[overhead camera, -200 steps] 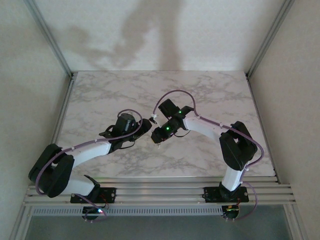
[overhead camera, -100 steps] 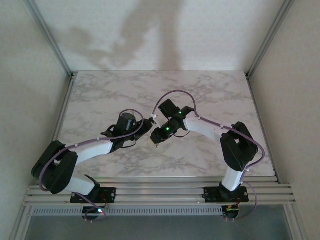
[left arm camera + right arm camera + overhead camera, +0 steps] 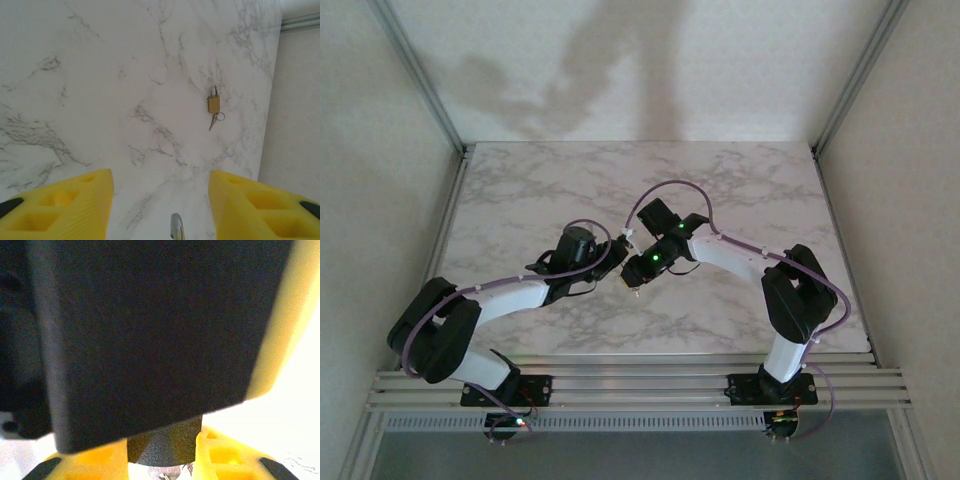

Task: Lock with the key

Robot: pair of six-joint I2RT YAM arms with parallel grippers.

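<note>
**Arms meet mid-table: right pinching a padlock, left spread around a shackle**

On my top camera, both arms reach in from the near edge and meet over the middle of the white marble-patterned table (image 3: pixel 520 180). The right gripper (image 3: pixel 633 282) tilts downward. On its wrist camera, its yellow fingers (image 3: pixel 222 455) are pressed against a small black padlock body (image 3: pixel 162 447), with a blurred silver glint just beneath.

The left gripper (image 3: pixel 616 262) sits just beside the right one. On its wrist camera, its yellow fingers (image 3: pixel 65 205) stand spread. What looks like the rounded end of a silvery shackle (image 3: pixel 176 227) rises between them, touching neither.

Farther across the table a small brass padlock (image 3: pixel 214 104) lies flat, with its own little keys (image 3: pixel 215 120) at its near end.
</note>
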